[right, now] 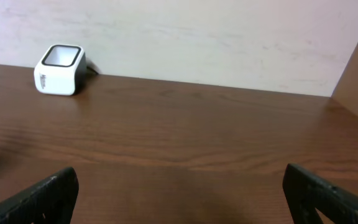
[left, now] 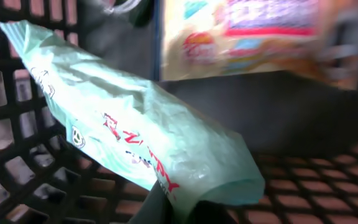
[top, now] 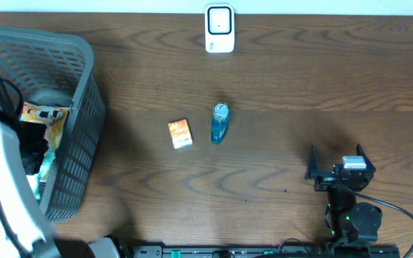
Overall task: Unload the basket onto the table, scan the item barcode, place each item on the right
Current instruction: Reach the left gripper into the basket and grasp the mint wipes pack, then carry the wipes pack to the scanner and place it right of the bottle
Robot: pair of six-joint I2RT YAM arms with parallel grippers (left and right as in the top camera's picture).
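Left gripper [left: 179, 208]: closed on the lower end of the pale green crinkled plastic pouch [left: 129, 130] with red lettering, down inside the grey slatted plastic basket [top: 84, 79] (pinching one end should leave the printed faces free to turn).
Task's thing: the pouch is in the basket at the table's left edge, slanting up across the slatted wall, not yet lifted clear.
Basket neighbour: a yellow-orange printed snack packet [left: 253, 37] stands just behind the pouch.
Right gripper [right: 182, 196]: jaws wide apart and holding nothing, well above the table near its near right corner, likely parked out of the way.
Scanner: a small white box-shaped barcode scanner [top: 219, 29] with a dark window sits at the middle of the far edge, so the pouch must probably travel across and face it.
Set out: a small orange card box [top: 180, 133] and a blue clear plastic bottle [top: 219, 123] lie side by side near the table's middle, not touching.
Surface: dark brown wood-grain table [top: 278, 86], smooth and flat.
Room: a plain pale wall [right: 197, 37] rises behind the far edge.
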